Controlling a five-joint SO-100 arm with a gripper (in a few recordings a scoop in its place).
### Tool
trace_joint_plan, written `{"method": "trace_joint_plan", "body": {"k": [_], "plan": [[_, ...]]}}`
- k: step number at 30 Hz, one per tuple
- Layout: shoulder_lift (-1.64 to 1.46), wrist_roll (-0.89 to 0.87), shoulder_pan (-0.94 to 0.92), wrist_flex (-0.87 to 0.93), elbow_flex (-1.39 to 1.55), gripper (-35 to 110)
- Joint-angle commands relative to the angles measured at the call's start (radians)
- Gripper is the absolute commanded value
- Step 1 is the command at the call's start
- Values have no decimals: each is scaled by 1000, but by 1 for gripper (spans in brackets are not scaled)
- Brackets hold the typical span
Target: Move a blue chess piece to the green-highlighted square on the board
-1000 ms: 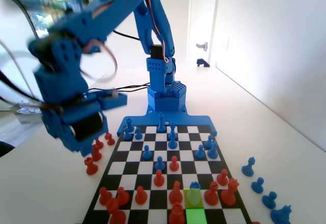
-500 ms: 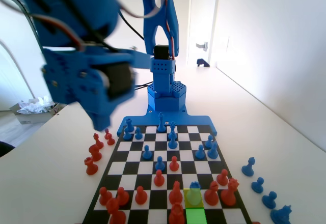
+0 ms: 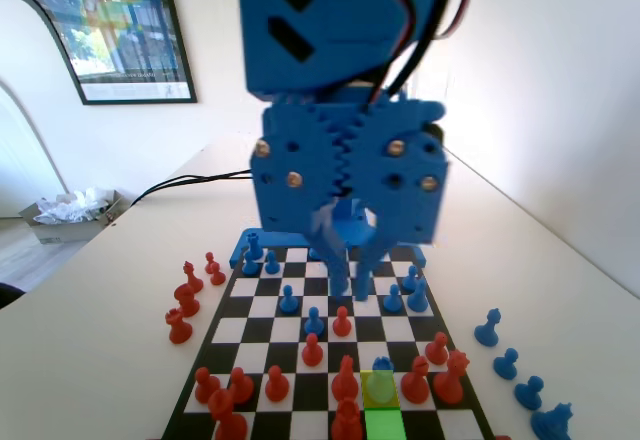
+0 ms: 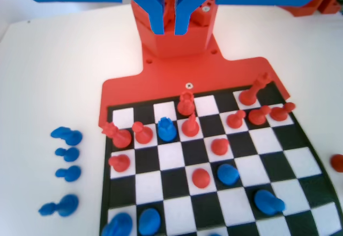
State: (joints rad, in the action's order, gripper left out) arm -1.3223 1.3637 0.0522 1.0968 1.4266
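Two jaws hang from the top of the wrist view, and the gripper (image 4: pixel 169 19) has them drawn close together with only a thin slit between, nothing held. In the fixed view the gripper (image 3: pixel 352 260) hovers high over the middle files of the board (image 3: pixel 436 317), fingertips pointing down, well above the pieces.

Below and ahead of the jaws in the wrist view stands the blue piece (image 4: pixel 166 129), in the second row from the board's far end, between red pieces on either side. In the fixed view the same blue piece (image 3: pixel 381 384) is tinted yellow-green and sits on the yellow square, right behind the green square (image 3: pixel 383 426) at the near edge. That green square looks empty.

By my reading the step in hand is the approach: the arm is over the board but not yet over the piece, and no grasp has begun. The next move calls for carrying the gripper further toward the fixed camera's end, spreading the jaws, and descending straight over the knobbed top. Red pieces crowd both flanks, so the descent needs to be narrow and centred to avoid knocking them.
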Motion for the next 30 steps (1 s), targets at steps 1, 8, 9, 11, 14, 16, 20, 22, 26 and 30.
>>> {"method": "trace_joint_plan", "body": {"k": [1,8,9,11,14,16,20,22,26,30], "plan": [[-25,17,15,-12,-3,5],[15,51,23,-41,9,5],[28,54,26,-35,0,5],[57,55,34,-28,-15,5],[100,54,43,-35,-29,5],[123,54,49,-49,-26,5],[152,67,69,-75,-3,6],[160,74,80,-75,2,6],[164,84,92,-84,20,7],[164,87,94,-103,51,7]]}}
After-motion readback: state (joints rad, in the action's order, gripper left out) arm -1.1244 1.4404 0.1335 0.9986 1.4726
